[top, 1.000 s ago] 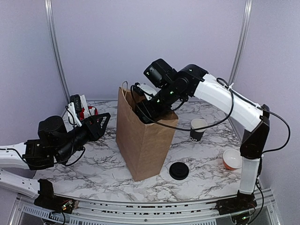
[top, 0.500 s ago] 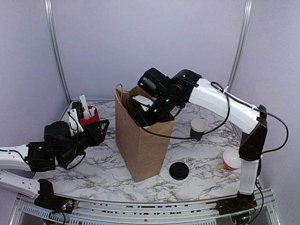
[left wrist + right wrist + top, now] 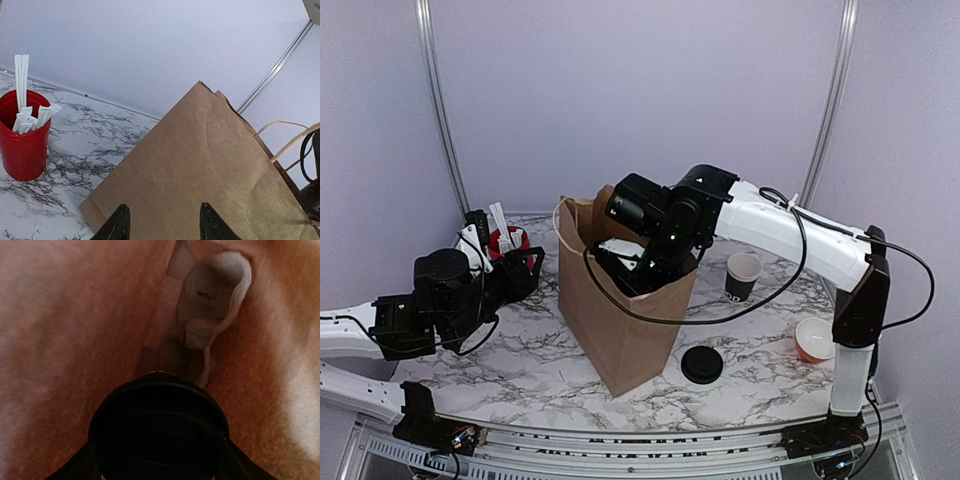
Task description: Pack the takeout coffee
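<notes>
Inside the creased brown paper bag (image 3: pixel 620 330), the right hand (image 3: pixel 159 467) grips the takeout coffee (image 3: pixel 159 432), which is round and matte black, with a finger at each side. Only the right wrist view shows it; from above, the bag wall hides it. Left hand (image 3: pixel 161 222) spread, empty, near the bag's outer face; glossy red holder (image 3: pixel 22 145) off to one side.

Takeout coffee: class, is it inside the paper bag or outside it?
Inside. The right wrist view shows the takeout coffee held in the right gripper, with brown paper bag walls all around it.
</notes>
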`<action>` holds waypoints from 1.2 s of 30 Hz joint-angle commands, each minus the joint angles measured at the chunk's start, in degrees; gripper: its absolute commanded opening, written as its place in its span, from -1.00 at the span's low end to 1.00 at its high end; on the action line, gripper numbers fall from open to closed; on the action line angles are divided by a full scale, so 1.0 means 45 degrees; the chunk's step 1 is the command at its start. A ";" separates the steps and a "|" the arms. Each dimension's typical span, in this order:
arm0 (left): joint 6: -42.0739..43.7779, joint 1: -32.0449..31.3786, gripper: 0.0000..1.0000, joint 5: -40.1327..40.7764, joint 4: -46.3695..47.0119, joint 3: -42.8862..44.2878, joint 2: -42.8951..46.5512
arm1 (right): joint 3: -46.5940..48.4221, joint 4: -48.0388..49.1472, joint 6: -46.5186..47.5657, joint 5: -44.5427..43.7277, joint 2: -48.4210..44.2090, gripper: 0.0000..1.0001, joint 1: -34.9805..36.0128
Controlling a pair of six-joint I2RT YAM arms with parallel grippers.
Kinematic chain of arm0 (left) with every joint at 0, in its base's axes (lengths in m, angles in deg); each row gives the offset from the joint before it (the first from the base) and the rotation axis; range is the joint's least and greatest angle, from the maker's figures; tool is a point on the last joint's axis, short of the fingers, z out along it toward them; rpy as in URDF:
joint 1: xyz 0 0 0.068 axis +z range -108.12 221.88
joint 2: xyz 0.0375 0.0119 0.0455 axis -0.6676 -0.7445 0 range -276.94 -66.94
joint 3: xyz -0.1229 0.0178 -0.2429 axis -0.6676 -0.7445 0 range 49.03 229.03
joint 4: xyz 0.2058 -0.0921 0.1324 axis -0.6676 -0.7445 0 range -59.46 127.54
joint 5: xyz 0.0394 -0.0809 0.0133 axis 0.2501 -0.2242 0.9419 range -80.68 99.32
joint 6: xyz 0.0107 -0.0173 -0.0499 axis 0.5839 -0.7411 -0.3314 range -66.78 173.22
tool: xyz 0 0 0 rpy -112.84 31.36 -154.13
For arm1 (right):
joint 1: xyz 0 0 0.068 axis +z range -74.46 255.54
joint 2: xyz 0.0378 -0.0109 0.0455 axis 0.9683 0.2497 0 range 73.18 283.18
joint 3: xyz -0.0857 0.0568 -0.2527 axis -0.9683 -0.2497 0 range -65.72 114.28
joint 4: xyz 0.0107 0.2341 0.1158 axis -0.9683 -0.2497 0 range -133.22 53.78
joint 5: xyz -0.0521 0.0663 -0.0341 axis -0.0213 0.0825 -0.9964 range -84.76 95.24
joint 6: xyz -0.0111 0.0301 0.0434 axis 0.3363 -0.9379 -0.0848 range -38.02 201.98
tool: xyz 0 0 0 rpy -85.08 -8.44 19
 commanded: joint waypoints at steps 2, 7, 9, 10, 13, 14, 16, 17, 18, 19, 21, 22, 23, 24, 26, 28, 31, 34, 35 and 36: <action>-0.0055 0.0211 -0.06 0.0016 -0.0701 0.0613 -0.0066 | -0.0783 -0.0540 0.0377 0.0696 -0.1150 0.19 0.0108; 0.0076 0.0438 -0.06 -0.0104 -0.0605 0.0801 -0.0134 | -0.0990 -0.0532 0.0197 0.0220 -0.1303 0.19 0.0097; 0.0157 0.0580 -0.06 -0.0244 -0.0612 0.0856 -0.0217 | -0.0589 -0.0479 0.0107 -0.0146 -0.1097 0.19 0.0090; 0.0210 0.0677 -0.06 -0.0339 -0.0636 0.0857 -0.0250 | -0.0354 -0.0447 0.0072 -0.0312 -0.0981 0.19 0.0104; 0.0475 0.0908 -0.06 -0.0591 -0.0642 0.1324 -0.0263 | 0.0323 -0.0434 -0.0028 -0.0695 -0.0570 0.19 0.0089; 0.0553 0.0992 -0.06 -0.0692 -0.0647 0.1370 -0.0263 | 0.0431 -0.0402 -0.0050 -0.0798 -0.0461 0.19 0.0089; 0.0697 0.1228 -0.06 -0.0898 -0.0651 0.1455 -0.0216 | 0.0515 -0.0273 -0.0159 -0.0915 -0.0338 0.19 0.0042; 0.0747 0.1293 -0.06 -0.0963 -0.0663 0.1479 -0.0192 | 0.0502 -0.0138 -0.0217 -0.0938 -0.0333 0.19 0.0017; 0.0770 0.1367 -0.06 -0.1022 -0.0677 0.1499 -0.0159 | 0.0459 -0.0009 -0.0305 -0.0948 -0.0351 0.19 -0.0003; 0.0792 0.1435 -0.06 -0.1088 -0.0676 0.1502 -0.0131 | 0.0402 0.0100 -0.0407 -0.0949 -0.0402 0.19 -0.0047; 0.0777 0.1553 -0.06 -0.1199 -0.0676 0.1489 -0.0089 | 0.0177 0.0357 -0.0559 -0.0861 -0.0490 0.19 -0.0128; 0.0749 0.1597 -0.06 -0.1269 -0.0654 0.1483 -0.0071 | -0.0025 0.0473 -0.0609 -0.0794 -0.0551 0.19 -0.0176; 0.0736 0.1647 -0.06 -0.1331 -0.0644 0.1470 -0.0086 | -0.0159 0.0578 -0.0672 -0.0759 -0.0574 0.19 -0.0200; 0.0708 0.1680 -0.06 -0.1405 -0.0620 0.1471 -0.0102 | -0.0281 0.0625 -0.0740 -0.0773 -0.0584 0.19 -0.0235; 0.0692 0.1732 -0.06 -0.1560 -0.0563 0.1481 -0.0158 | -0.0546 0.0723 -0.0816 -0.0737 -0.0617 0.19 -0.0321; 0.0686 0.1779 -0.06 -0.1685 -0.0559 0.1520 -0.0220 | -0.0789 0.0848 -0.0904 -0.0717 -0.0670 0.19 -0.0378; 0.0682 0.1848 -0.06 -0.1822 -0.0542 0.1540 -0.0280 | -0.1114 0.0957 -0.0959 -0.0775 -0.0745 0.18 -0.0417; 0.0644 0.1916 -0.06 -0.1977 -0.0520 0.1522 -0.0320 | -0.1488 0.1027 -0.1019 -0.0896 -0.0804 0.18 -0.0418; 0.0647 0.1948 -0.06 -0.2025 -0.0502 0.1527 -0.0329 | -0.1612 0.1045 -0.1021 -0.0935 -0.0808 0.18 -0.0419; 0.0621 0.1954 -0.06 -0.2075 -0.0515 0.1527 -0.0340 | -0.1712 0.1050 -0.1021 -0.0974 -0.0801 0.18 -0.0419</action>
